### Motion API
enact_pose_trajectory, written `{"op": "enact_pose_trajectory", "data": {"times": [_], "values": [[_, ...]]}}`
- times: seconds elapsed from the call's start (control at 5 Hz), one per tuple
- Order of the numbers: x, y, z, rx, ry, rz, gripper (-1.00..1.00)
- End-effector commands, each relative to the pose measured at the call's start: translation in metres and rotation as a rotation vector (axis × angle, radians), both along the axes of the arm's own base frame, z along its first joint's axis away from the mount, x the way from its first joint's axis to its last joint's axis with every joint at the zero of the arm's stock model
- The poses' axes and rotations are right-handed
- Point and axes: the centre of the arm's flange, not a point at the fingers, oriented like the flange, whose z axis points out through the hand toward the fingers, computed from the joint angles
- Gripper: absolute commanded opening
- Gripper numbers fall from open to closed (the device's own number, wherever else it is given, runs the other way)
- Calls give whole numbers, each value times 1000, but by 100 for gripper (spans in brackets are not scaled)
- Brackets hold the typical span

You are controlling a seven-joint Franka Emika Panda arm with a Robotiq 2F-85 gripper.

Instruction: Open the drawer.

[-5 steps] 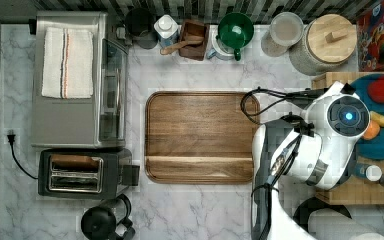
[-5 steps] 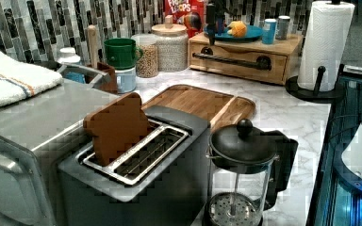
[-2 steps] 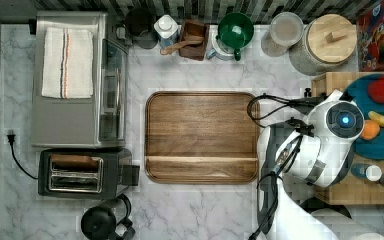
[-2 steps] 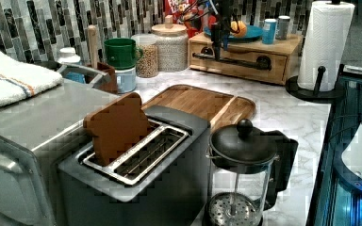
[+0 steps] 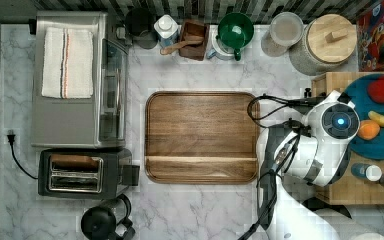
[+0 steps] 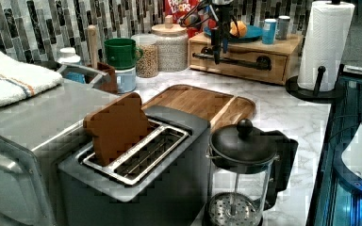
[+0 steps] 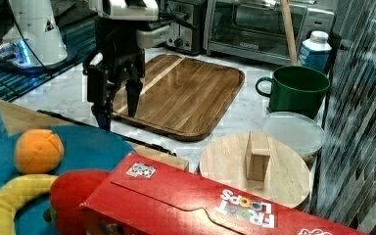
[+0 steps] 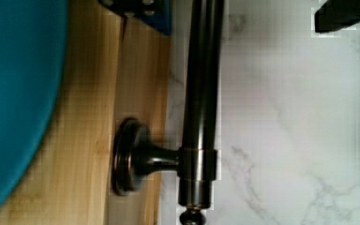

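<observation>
My pincer (image 6: pixel 219 49) hangs w/ fingers spread either side of the black bar handle (image 8: pixel 201 93), not yet pinching it. The drawer (image 6: pixel 238 63) sits shut at the bench's back, under a blue plate (image 7: pixel 85 147). Grip & pull are left, I judge.

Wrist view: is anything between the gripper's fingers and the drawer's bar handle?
No. In the wrist view the bar handle runs between the two fingers with bare marble counter behind it; the open gripper straddles the drawer.
</observation>
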Motion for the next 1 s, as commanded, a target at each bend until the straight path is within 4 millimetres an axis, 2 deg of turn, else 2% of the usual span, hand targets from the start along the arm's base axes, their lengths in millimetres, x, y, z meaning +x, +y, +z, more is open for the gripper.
{"op": "enact_pose_trajectory", "data": {"times": [0.2,0.4,0.6,0.8,1.0], "values": [[5,-9,-13,-5,-25,-109,100],[0,13,-5,12,7,-104,100],[4,44,-2,21,40,-81,100],[9,83,-11,33,21,-46,100],[14,118,-28,20,-14,-9,100]]}}
